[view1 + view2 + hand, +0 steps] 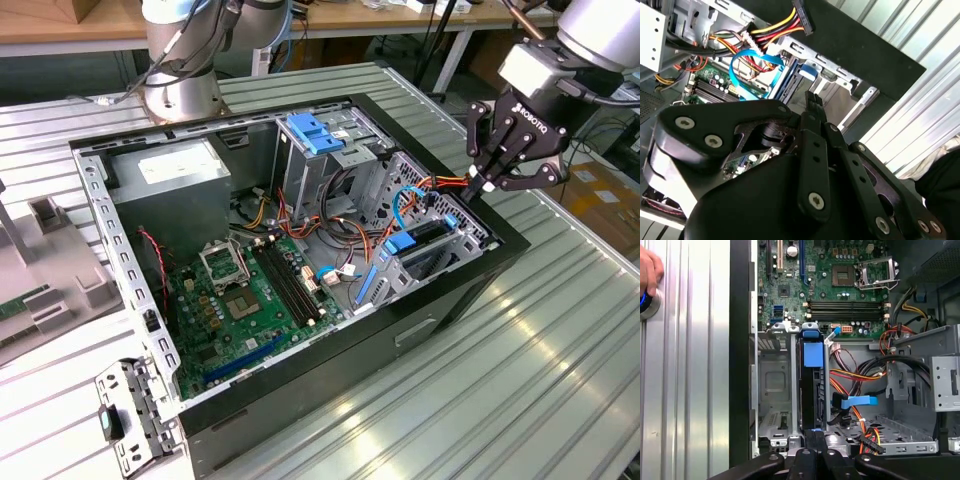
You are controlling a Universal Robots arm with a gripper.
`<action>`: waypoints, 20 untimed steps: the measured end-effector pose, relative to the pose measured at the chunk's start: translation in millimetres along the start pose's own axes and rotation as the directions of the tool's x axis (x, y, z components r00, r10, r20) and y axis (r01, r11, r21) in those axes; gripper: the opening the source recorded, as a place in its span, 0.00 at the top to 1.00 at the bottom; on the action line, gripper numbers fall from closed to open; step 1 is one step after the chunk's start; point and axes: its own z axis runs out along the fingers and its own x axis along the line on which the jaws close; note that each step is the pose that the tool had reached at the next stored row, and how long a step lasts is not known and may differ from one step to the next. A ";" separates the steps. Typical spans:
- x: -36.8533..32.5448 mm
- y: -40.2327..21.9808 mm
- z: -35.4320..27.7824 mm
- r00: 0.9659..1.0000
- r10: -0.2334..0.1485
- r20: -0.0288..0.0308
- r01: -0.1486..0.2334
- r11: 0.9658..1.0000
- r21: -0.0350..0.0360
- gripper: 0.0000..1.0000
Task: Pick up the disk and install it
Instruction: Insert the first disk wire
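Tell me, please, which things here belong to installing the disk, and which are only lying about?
Belong to the job:
- the disk, standing on edge in the drive bay
- the gripper, close to its end

Only lying about:
- the power supply
- the motherboard
- the cables
- a person's hand

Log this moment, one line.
claw: shut, tips at disk end | disk: in drive cage slot | contact: unclear

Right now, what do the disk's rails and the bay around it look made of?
The disk has rails that look like smooth blue plastic: even colour, moulded tab. The bay looks like bare grey sheet metal: stamped holes, folded edges.
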 end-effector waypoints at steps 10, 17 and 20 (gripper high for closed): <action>0.1 -0.5 0.1 0.999 -0.045 -0.004 0.045 0.999 -0.003 0.89; 0.0 -0.5 0.5 0.972 -0.233 -0.018 0.233 0.972 -0.015 0.89; 0.0 -0.6 0.7 0.953 -0.303 -0.023 0.303 0.953 -0.021 0.89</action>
